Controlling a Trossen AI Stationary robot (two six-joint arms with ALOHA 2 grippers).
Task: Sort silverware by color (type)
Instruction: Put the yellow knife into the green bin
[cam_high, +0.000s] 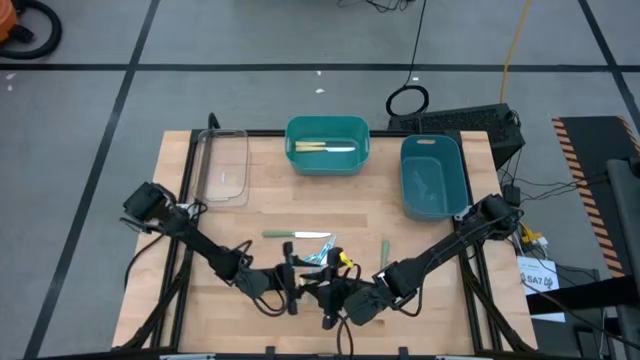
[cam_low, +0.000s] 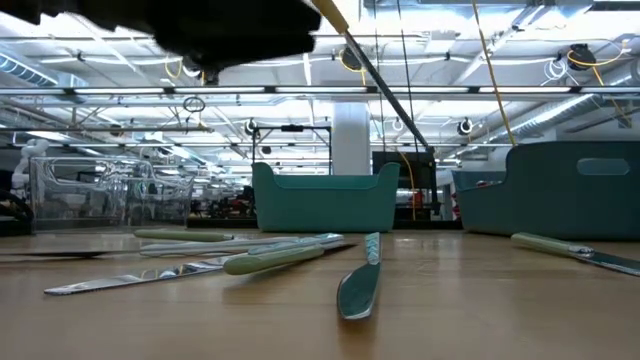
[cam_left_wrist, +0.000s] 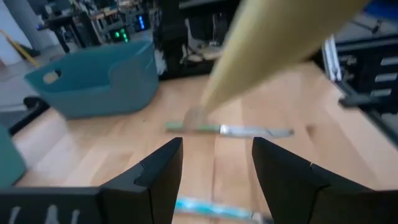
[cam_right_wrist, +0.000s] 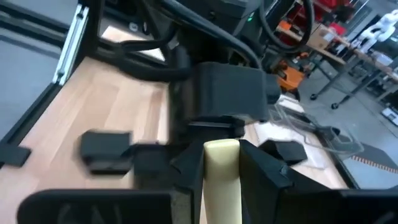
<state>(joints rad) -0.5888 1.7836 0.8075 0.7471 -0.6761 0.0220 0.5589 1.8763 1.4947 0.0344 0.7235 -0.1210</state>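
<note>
We see a yellow-handled utensil (cam_right_wrist: 222, 180) clamped between the fingers of the right gripper (cam_high: 335, 285), lifted off the wooden table (cam_high: 420, 240) near its front edge; in the low view its yellow handle and dark shaft hang slanted in the air. The left gripper (cam_left_wrist: 214, 171) sits just beside it at the front middle of the table, its fingers spread apart with nothing between them, and the yellow handle crosses in front of its camera. Below and around the two grippers the rest of the loose silverware lies flat on the wood: a green-handled knife (cam_high: 296, 235) toward the bins, a small green-handled piece (cam_high: 384, 249) off to the right, and a light blue-handled one (cam_left_wrist: 211, 209) directly under the left gripper. Farther back, two yellow-handled utensils (cam_high: 325, 148) lie inside the teal bin (cam_high: 327, 127), with the blue bin (cam_high: 434, 178) to its right and the clear tray (cam_high: 222, 166) to its left.
</note>
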